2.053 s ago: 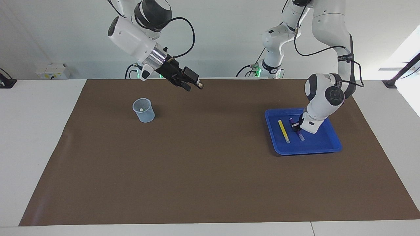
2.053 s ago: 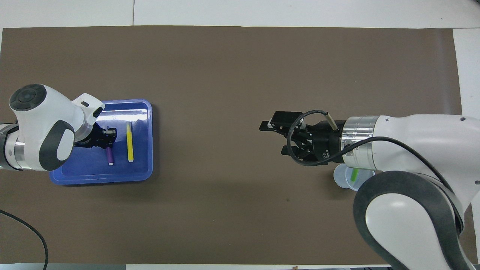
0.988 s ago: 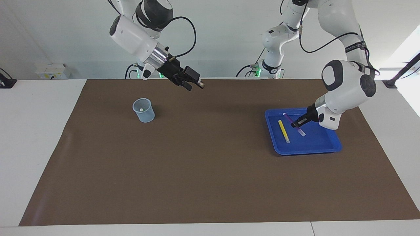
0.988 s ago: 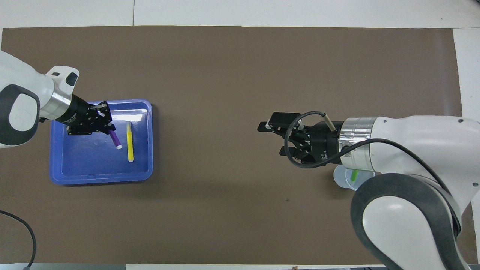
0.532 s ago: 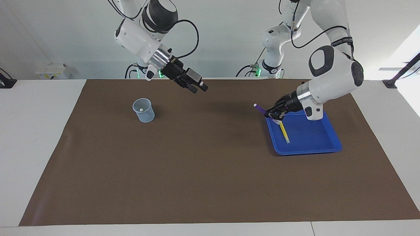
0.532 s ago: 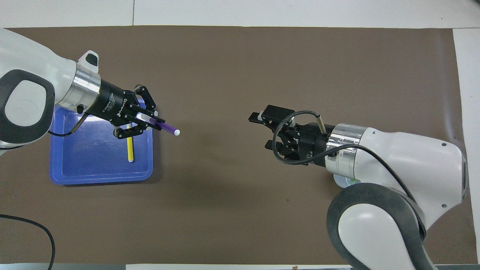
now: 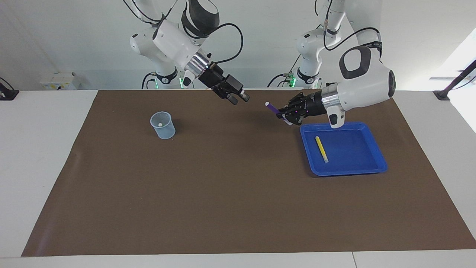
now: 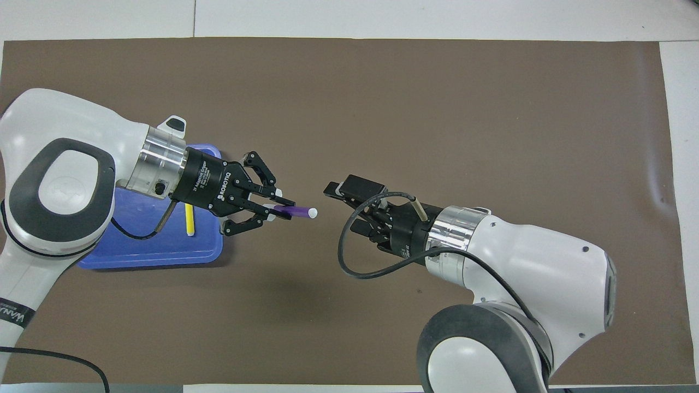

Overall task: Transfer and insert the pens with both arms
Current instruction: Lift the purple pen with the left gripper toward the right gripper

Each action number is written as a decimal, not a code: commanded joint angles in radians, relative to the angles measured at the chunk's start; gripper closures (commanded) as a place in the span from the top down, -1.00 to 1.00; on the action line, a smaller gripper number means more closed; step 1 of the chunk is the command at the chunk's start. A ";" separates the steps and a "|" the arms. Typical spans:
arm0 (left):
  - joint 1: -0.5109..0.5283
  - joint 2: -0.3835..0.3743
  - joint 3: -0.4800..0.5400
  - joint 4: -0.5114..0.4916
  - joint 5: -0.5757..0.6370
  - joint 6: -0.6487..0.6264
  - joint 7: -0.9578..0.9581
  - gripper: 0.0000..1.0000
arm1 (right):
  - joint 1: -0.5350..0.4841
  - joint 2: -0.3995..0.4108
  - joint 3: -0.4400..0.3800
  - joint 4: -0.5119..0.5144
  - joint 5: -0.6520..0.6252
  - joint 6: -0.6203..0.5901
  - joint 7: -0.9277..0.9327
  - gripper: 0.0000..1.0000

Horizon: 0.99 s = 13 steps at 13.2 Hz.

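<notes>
My left gripper (image 7: pixel 283 115) (image 8: pixel 274 210) is shut on the purple pen (image 7: pixel 272 108) (image 8: pixel 295 210) and holds it in the air over the mat, just off the blue tray (image 7: pixel 372 163) (image 8: pixel 136 254). The pen's pale tip points toward my right gripper (image 7: pixel 240 97) (image 8: pixel 339 205), which hangs open a short gap away and touches nothing. The yellow pen (image 7: pixel 321 149) (image 8: pixel 189 224) lies flat in the tray. A clear cup (image 7: pixel 162 125) stands on the mat toward the right arm's end, with a small whitish tip showing inside; the right arm hides it in the overhead view.
A brown mat (image 7: pixel 223 193) (image 8: pixel 382 98) covers most of the white table. My two white arms with green-lit bases (image 7: pixel 297 80) stand at the robots' edge.
The left gripper lifted the purple pen out of the tray and carried it toward the table's middle. The right gripper moved toward it, still open.
</notes>
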<state>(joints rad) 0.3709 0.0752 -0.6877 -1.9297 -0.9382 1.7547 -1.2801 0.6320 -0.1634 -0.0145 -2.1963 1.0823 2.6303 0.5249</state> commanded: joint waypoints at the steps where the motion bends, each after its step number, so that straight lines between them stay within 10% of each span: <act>1: -0.039 -0.063 0.010 -0.057 -0.048 0.043 -0.022 -1.00 | 0.015 -0.002 0.001 0.004 0.022 0.008 -0.005 1.00; 7: -0.073 -0.068 0.010 -0.071 -0.103 0.092 -0.041 -1.00 | 0.018 -0.002 0.007 0.009 -0.001 -0.021 -0.065 0.89; 13: -0.073 -0.068 0.010 -0.069 -0.113 0.092 -0.041 -1.00 | 0.003 0.002 0.005 0.027 -0.172 -0.128 -0.071 0.35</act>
<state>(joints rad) 0.3061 0.0467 -0.6883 -1.9687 -1.0244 1.8297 -1.3102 0.6482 -0.1634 -0.0093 -2.1791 0.9483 2.5294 0.4726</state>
